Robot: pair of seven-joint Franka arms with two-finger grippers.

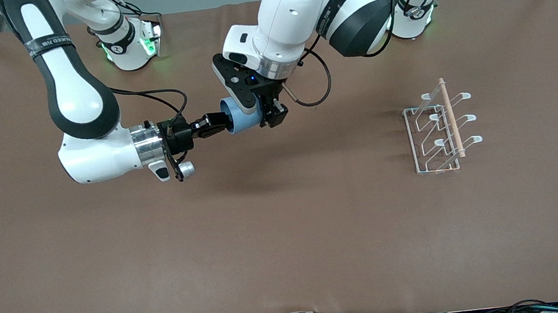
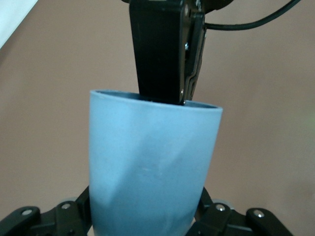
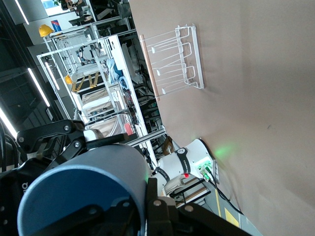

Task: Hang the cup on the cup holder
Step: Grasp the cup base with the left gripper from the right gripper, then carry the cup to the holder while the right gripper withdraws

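Front view: both arms meet mid-air over the middle of the brown surface (image 1: 287, 238), toward the robots' bases. The cup (image 1: 241, 115) is light blue, lying on its side up in the air, off the surface, held between the two pincers.

Right pincer (image 1: 218, 123) comes in level from the right arm's end. One finger (image 2: 160, 49) reaches into the cup's open mouth and the other sits outside the wall, so it is pinching the cup rim.

Left pincer (image 1: 258, 113) comes down from above at the cup's closed end. In the left wrist view its fingers (image 2: 219, 216) sit close on either side of the cup body (image 2: 150, 172); whether they are clamped on it or just spread around it, cannot tell.

Right wrist view: cup (image 3: 81, 189) fills the lower part, pincer hardware against its rim.

Cup holder (image 1: 439, 126), white wire rack with prongs and a wooden rod (image 1: 451, 117) on top, stands on the surface toward the left arm's end, well apart from the cup. Also seen in the right wrist view (image 3: 174, 64). Nothing hangs on its prongs.
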